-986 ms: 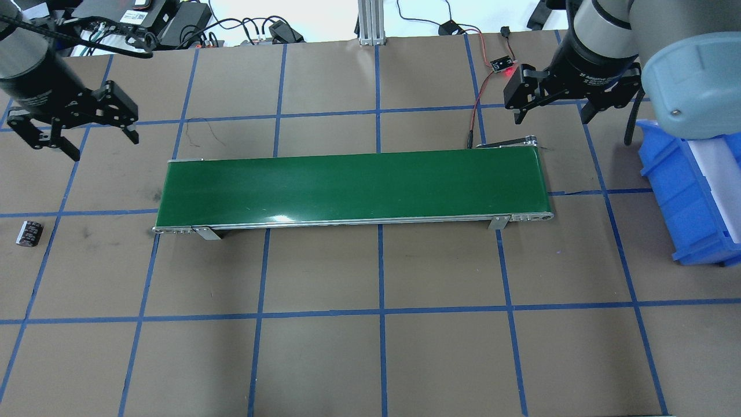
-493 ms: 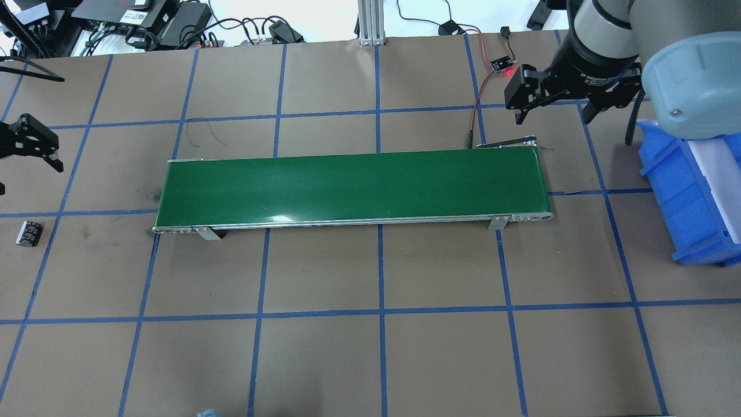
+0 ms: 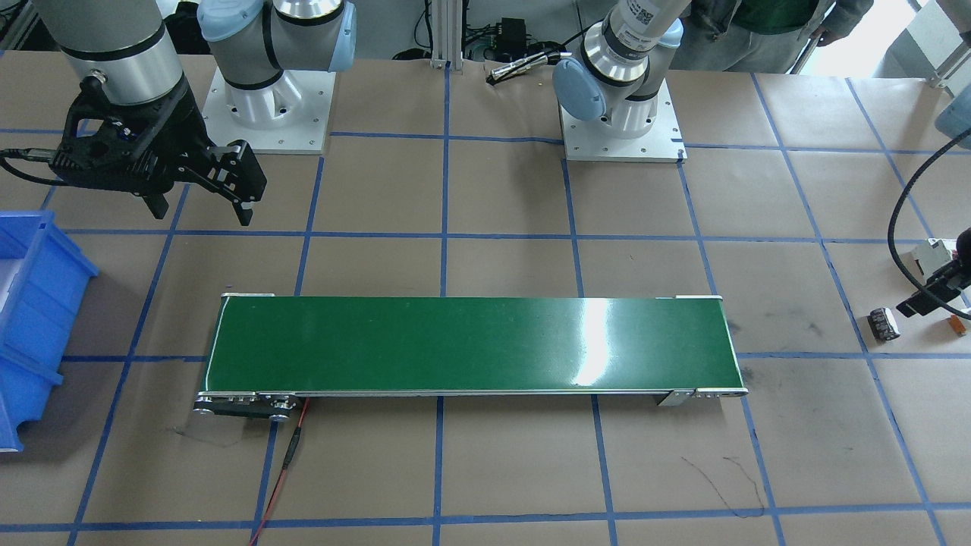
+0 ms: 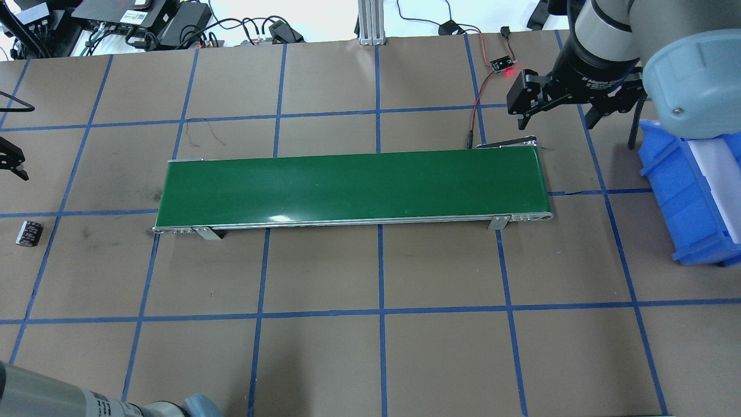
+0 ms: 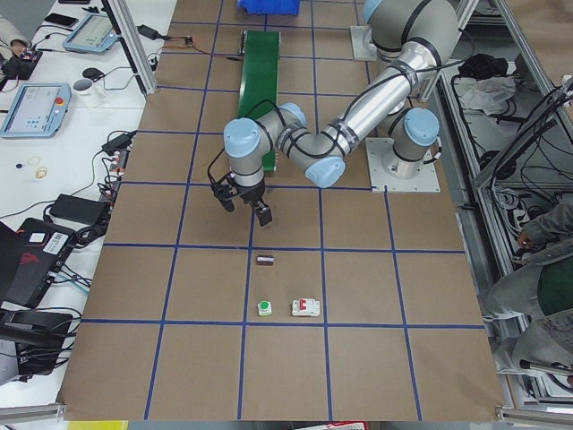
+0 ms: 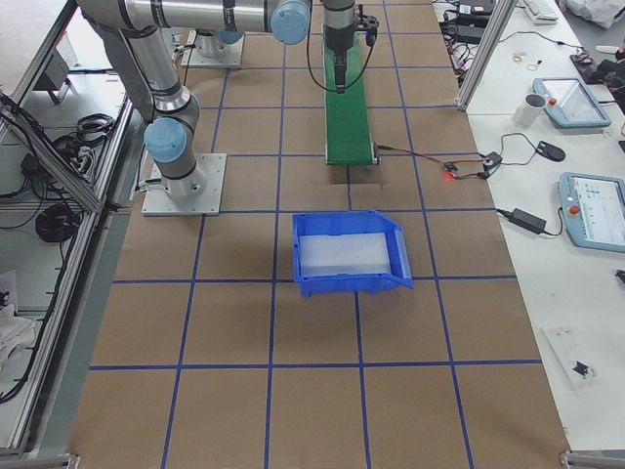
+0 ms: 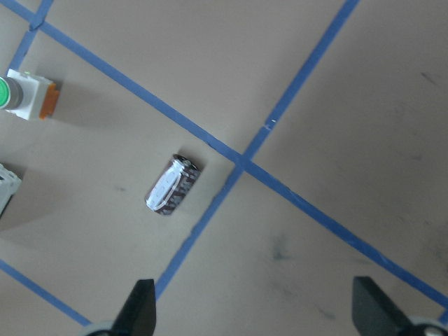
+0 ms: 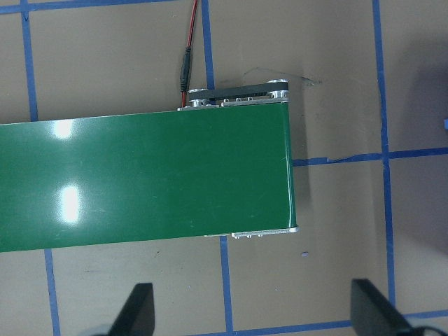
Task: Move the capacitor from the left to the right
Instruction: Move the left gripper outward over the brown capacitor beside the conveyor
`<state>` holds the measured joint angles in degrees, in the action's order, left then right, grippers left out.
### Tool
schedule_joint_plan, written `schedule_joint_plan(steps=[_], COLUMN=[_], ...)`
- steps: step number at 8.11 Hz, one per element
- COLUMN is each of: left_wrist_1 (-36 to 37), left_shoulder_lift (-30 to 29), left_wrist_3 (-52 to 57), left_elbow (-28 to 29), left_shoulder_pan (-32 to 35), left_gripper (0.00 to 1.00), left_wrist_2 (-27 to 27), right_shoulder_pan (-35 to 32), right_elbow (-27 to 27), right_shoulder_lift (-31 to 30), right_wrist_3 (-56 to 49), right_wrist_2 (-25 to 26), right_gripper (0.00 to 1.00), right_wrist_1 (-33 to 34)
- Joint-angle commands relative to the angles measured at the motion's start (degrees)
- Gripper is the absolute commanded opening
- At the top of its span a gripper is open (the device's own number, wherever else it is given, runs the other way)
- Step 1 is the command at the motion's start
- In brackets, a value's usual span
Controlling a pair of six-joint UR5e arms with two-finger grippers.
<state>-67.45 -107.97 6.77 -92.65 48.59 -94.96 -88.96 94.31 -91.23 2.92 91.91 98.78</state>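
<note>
Conveyor: green conveyor belt (image 4: pixel 353 186), lengthwise at mid-table.
Bin: blue bin (image 6: pixel 352 283), white lining, off the conveyor's right end.
Small parts: green push button (image 5: pixel 264 308) just beside white breaker (image 5: pixel 305 307), red tabs.
Electronics: sensor board (image 4: pixel 502 62), red light lit.
Surface: table (image 4: pixel 440 347), brown paper, blue tape grid.

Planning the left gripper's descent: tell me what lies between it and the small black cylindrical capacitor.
Left wrist view: only brown paper and blue tape between left gripper and capacitor.

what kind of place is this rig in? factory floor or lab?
Most likely a robotics lab cell, not a production line: a paper-covered table gridded with blue tape, a short stand-alone green conveyor, and teach pendants on side benches.
</note>
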Motion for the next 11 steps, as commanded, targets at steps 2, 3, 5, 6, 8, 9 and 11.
schedule_joint_plan(steps=[2, 3, 5, 6, 8, 9, 11], left_wrist_1=[14.32, 16.19, 16.73, 16.91, 16.48, 16.48, 15.95], left_shoulder_lift=[-7.32, -8.30, -10.58, -11.55, -10.95, -10.86, -10.69], left_wrist_3=[10.04, 0.54, -7.62, -12.60, -6.52, 10.47, 16.26], left_elbow=[-0.25, -0.60, -1.04, -1.04, -1.22, -1.57, -4.28], left_shoulder_pan=[-2.45, -2.45, -2.63, -3.32, -3.42, -3.42, -2.98], left_gripper=[1.00, 1.00, 1.00, 1.00, 1.00, 1.00, 1.00], left_wrist_2=[-1.54, -1.46, -1.54, -1.46, -3.63, -8.61, -9.10], right_shoulder_pan=[-0.07, -0.07, -0.07, -0.07, -0.07, -0.07, -0.07], right_elbow=[0.09, 0.09, 0.09, 0.09, 0.09, 0.09, 0.09], right_shoulder_lift=[0.00, 0.00, 0.09, 0.09, 0.09, 0.09, 0.09], right_wrist_3=[0.07, 0.07, 0.25, 0.34, 0.60, 0.51, 0.60], right_wrist_2=[-0.94, -1.03, -0.95, -0.94, -0.86, -0.77, -0.77], right_gripper=[1.00, 1.00, 1.00, 1.00, 1.00, 1.00, 1.00], right_wrist_1=[0.01, 0.10, 0.10, 0.10, 0.10, 0.27, 0.27])
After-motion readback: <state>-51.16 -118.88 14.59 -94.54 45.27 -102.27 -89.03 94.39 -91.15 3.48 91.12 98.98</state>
